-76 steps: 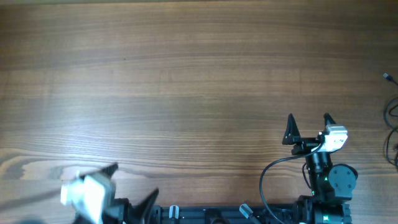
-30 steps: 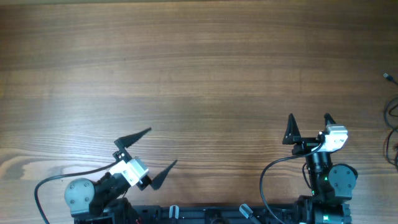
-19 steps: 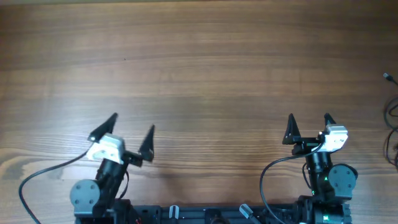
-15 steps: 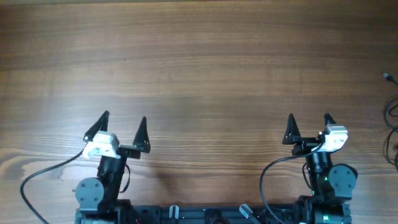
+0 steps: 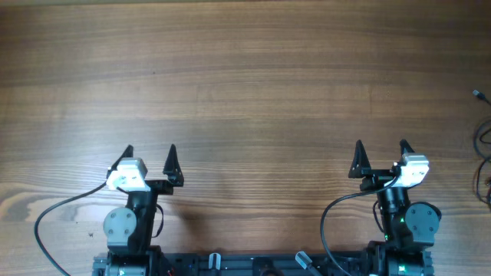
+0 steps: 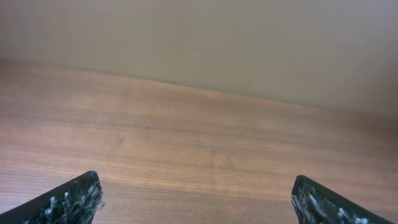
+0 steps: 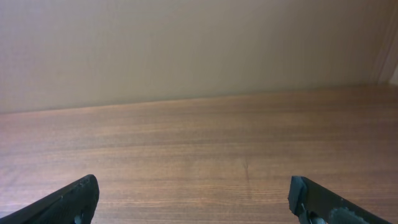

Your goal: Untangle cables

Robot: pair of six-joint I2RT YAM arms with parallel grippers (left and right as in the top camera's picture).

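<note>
Overhead camera looks straight down from high above the table [image 5: 245,77], with the arm bases [image 5: 123,227] lining the bottom edge of its picture. Left wrist camera rides low behind the left gripper [image 5: 149,149], facing forward across the wood to a pale wall [image 6: 199,43]; its fingertips [image 6: 74,199] poke in at the bottom corners. Right wrist camera, behind the right gripper [image 5: 381,143], faces the same way. All three views share the tabletop ahead of the arms.

Black arms [image 5: 420,222] bear white wrist blocks [image 5: 414,169], pointed fingers [image 5: 357,157], looping leads [image 5: 323,221].
</note>
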